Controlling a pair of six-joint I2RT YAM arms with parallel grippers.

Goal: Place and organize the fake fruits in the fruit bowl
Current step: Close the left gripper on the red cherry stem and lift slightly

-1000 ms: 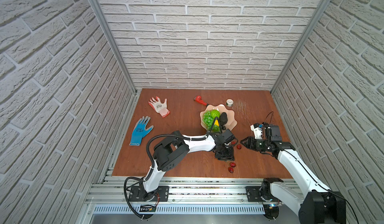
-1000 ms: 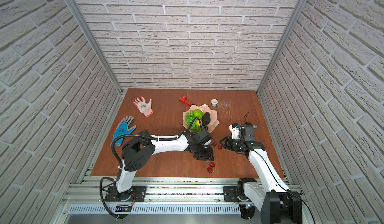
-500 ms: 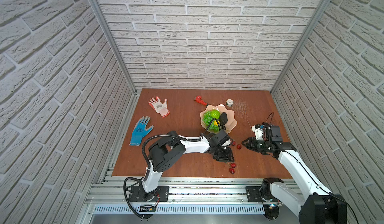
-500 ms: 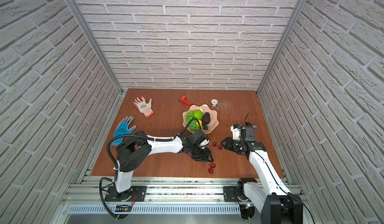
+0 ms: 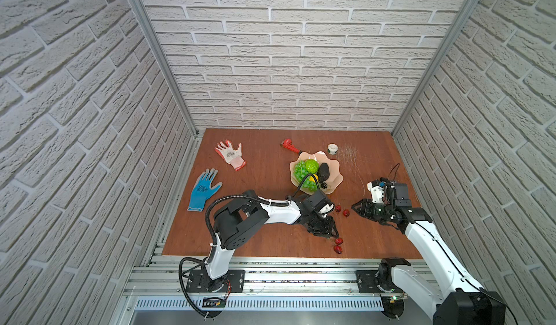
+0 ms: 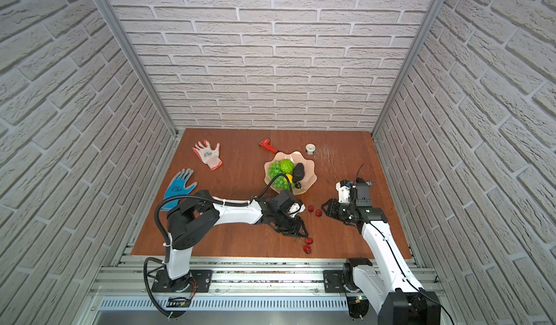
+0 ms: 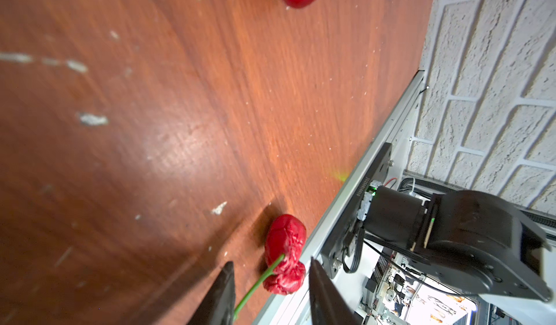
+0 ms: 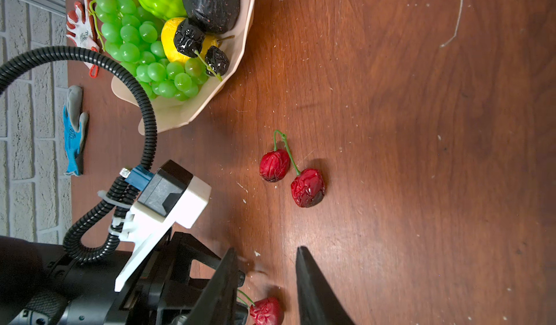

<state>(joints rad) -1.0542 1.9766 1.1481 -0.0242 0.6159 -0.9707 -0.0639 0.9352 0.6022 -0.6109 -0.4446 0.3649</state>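
Enclosure: white brick-pattern walls (image 5: pixel 301 67), brown wooden table (image 5: pixel 264 188).

- Blue glove (image 5: pixel 204 189), flat, left side.
- White-and-red glove (image 5: pixel 231 155), flat, farther back.
- Red wrench (image 5: pixel 289 145), just behind the bowl.
- Fruit bowl (image 5: pixel 333 166), mid-table, holding the grape bunch (image 5: pixel 301 173), lime-green ball (image 5: pixel 311 165), avocado (image 5: pixel 324 171), yellow fruit (image 8: pixel 168 37) and dark cherry pair (image 8: pixel 201 46).
- Tape roll (image 5: pixel 332 149), near the bowl's back rim.
- Left gripper (image 7: pixel 270 261): low at the table's front edge, jaws partly apart. The green stem of the front red cherry pair (image 7: pixel 285 239) lies between them, possibly touching one finger.
- Second red cherry pair (image 8: pixel 307 186), on the table between the grippers.
- Right gripper (image 8: pixel 266 249): jaws partly apart, empty, pointing at that pair.
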